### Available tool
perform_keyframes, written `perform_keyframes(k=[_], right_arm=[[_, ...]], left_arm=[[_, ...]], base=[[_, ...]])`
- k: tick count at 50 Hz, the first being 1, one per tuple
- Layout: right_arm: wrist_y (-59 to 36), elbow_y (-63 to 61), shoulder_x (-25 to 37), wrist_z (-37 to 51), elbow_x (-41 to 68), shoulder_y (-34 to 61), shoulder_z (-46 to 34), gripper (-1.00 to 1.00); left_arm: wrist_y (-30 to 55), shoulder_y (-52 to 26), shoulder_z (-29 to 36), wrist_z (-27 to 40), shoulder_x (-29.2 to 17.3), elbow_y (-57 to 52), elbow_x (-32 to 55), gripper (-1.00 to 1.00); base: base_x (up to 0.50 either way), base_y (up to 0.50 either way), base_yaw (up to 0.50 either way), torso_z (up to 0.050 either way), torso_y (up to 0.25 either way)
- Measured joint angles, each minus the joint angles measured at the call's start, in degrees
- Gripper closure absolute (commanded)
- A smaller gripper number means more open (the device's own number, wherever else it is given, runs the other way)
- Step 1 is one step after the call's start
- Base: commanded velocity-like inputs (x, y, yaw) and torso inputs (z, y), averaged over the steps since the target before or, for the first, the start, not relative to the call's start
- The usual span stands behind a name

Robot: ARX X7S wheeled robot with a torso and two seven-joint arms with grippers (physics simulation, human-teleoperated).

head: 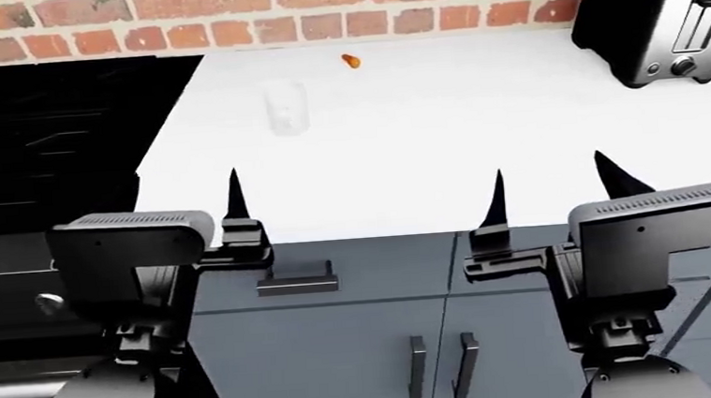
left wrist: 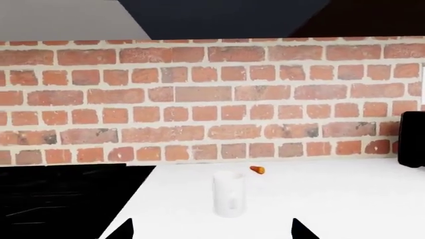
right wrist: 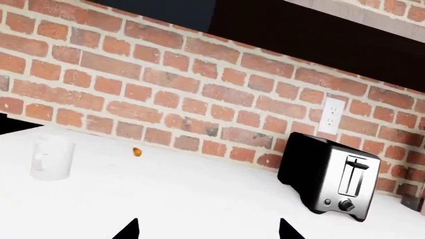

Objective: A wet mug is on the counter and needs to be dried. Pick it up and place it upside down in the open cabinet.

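Observation:
The white mug [left wrist: 229, 194] stands upright on the white counter [head: 451, 127], towards the back left near the brick wall. It also shows faintly in the head view, mug [head: 285, 108], and in the right wrist view, mug [right wrist: 52, 158]. My left gripper [left wrist: 211, 224] is open over the counter's front edge, straight in front of the mug and well short of it. My right gripper [right wrist: 208, 221] is open too, further right by the front edge, with nothing between its fingers. No open cabinet shows in any view.
A tiny orange piece [head: 350, 61] lies behind the mug by the wall. The black stovetop [head: 51, 136] borders the counter on the left. A black and silver toaster [head: 669, 17] stands at the back right. Shut grey cabinet doors [head: 440, 362] sit below the counter.

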State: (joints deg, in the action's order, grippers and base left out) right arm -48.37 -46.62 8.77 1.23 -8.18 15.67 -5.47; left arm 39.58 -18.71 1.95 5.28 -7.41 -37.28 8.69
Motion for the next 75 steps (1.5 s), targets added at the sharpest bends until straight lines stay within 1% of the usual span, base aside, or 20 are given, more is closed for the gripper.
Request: perform_keyframes(k=[10,22,28,39,46,63,75], right_arm=[[0.6,0.4,0.1,0.6,0.4,-0.3,-0.3,-1.0],[-0.6,-0.5,0.4,0.8,0.8,0.6,-1.0,-1.0],[-5.2,-2.8,0.7,-0.3,1.2,3.9,-1.1,-1.0],[-19.0,-7.6,1.8,-3.5,2.2,15.5,-1.6,-1.0],[-24.2,-9.2,2.3,-4.7,2.5,20.4,-1.7,-1.0],[-28.8,-10.3,2.9,-5.6,2.7,25.0,-1.5,-1.0],[-29.8,-10.6,3.1,-5.5,2.6,26.3,-2.1,-1.0]], left_arm=[[-0.5,0.1,0.1,0.5,-0.7,0.3,0.3,-1.0],[-0.7,-0.3,0.1,0.9,-1.7,0.6,0.6,-1.0],[1.5,-2.6,-0.3,0.8,-2.3,0.2,1.4,-1.0],[7.7,-10.0,-1.8,1.0,-2.9,-0.9,3.9,-1.0],[9.2,-12.7,-1.8,0.8,-3.6,-0.3,4.5,-1.0],[10.3,-14.8,-1.0,0.8,-4.7,0.1,5.2,-1.0],[10.4,-15.1,-0.8,1.0,-5.2,0.1,5.7,-1.0]], base=[[0.01,0.41,0.0,0.0,0.0],[0.31,0.3,0.0,0.0,0.0],[0.28,0.1,0.0,0.0,0.0],[0.28,0.1,0.0,0.0,0.0],[0.28,0.04,0.0,0.0,0.0],[0.24,0.0,0.0,0.0,0.0],[0.23,0.38,0.0,0.0,0.001]])
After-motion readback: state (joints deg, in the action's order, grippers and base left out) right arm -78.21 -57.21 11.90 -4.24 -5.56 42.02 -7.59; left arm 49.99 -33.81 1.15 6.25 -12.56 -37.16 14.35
